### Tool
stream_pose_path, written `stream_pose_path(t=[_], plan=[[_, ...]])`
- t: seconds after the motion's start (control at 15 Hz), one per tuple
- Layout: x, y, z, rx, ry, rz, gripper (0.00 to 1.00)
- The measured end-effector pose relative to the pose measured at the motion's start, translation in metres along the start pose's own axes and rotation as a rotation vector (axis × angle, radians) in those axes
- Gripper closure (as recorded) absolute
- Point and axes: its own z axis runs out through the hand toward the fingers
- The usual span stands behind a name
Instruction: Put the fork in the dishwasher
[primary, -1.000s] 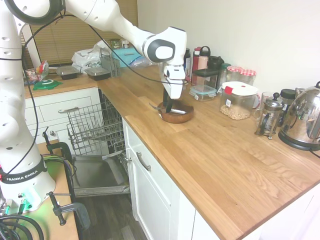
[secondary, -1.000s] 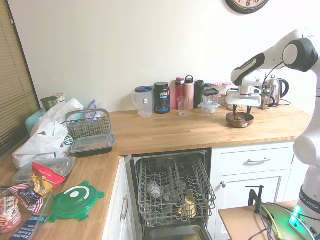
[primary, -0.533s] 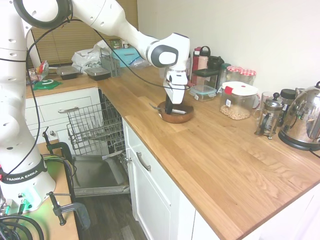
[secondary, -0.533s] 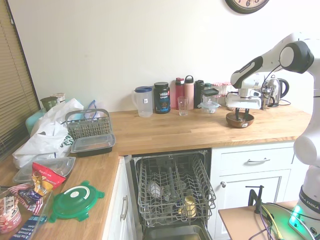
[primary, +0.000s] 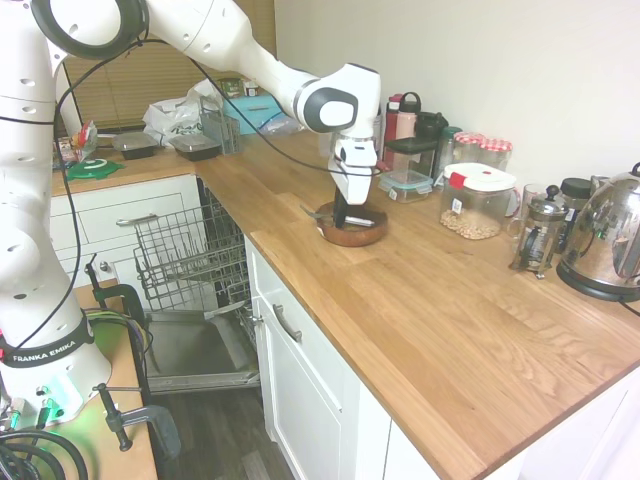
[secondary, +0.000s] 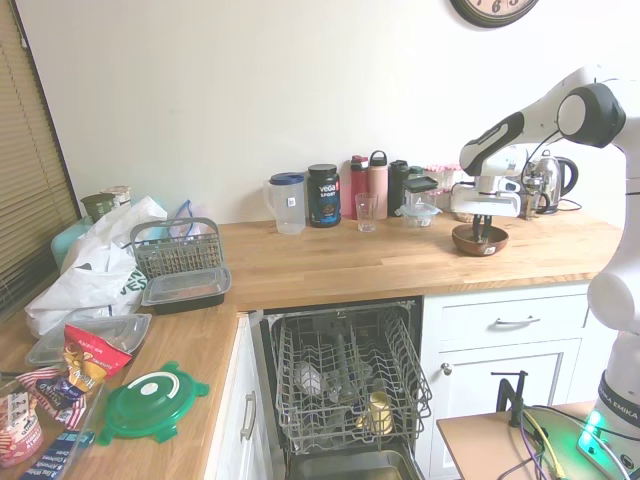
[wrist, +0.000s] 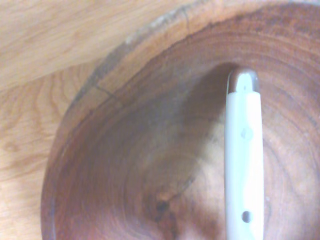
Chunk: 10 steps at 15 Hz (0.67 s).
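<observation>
White arm's black two-finger gripper (primary: 340, 216) hangs down into the round brown wooden bowl (primary: 352, 226) on the light wood countertop (primary: 430, 300). Slim white-handled fork (primary: 318, 213) lies across the bowl with one end over the rim on the dishwasher side; long axis roughly level, running across the counter. Wrist view shows a pale, shiny handle (wrist: 243, 160) over the bowl's inside, rounded tip toward the far wall. Fingers look narrow around it, but can't tell whether they actually grip. Built-in dishwasher (secondary: 345, 385) with grey wire rack stands open, rack pulled out, well apart from the bowl. Clear jar with white lid (primary: 477, 200) stands near the bowl.
</observation>
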Motion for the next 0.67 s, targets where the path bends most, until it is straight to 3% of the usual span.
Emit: stream_pose_path(t=[0.2,0.4,0.67], plan=[[0.002,0.000,-0.003,0.014,0.007,0.003,1.00],[-0.007,0.016,-0.032,0.081,0.050,-0.007,1.00],[-0.083,0.044,-0.104,0.168,0.223,-0.070,1.00]])
